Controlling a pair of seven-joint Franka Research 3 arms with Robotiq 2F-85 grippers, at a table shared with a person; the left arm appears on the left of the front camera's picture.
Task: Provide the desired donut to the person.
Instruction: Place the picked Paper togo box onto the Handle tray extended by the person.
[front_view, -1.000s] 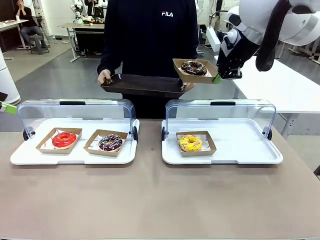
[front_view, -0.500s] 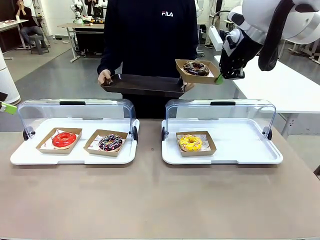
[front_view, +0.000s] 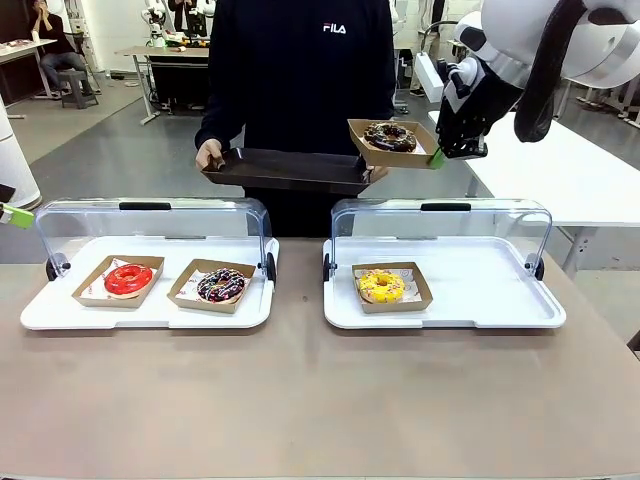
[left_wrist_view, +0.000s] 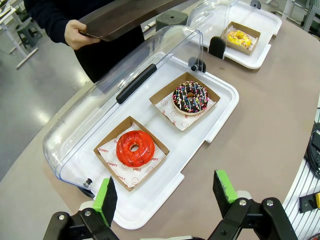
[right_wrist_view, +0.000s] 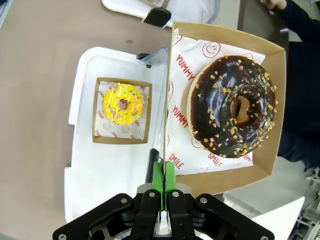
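A chocolate donut (front_view: 390, 136) with nut bits lies in a brown cardboard box (front_view: 365, 148) held in the air. My right gripper (front_view: 437, 157) is shut on the box's right edge; in the right wrist view its green pads (right_wrist_view: 170, 178) pinch the box wall (right_wrist_view: 165, 115) beside the donut (right_wrist_view: 232, 113). The box hangs over the right end of a dark tray (front_view: 290, 168) that the person (front_view: 300, 60) in black holds with both hands. My left gripper (left_wrist_view: 165, 192) stands open in the air to the left of the left display tray (left_wrist_view: 200, 135).
Two white display trays with raised clear lids stand on the brown table. The left one (front_view: 40, 310) holds a red donut (front_view: 128, 279) and a sprinkled chocolate donut (front_view: 221, 285); the right one (front_view: 500, 290) holds a yellow donut (front_view: 381, 286). A white table (front_view: 580, 180) stands at the right.
My right gripper stayed almost still with the boxed chocolate donut. The tray and the person stayed put.
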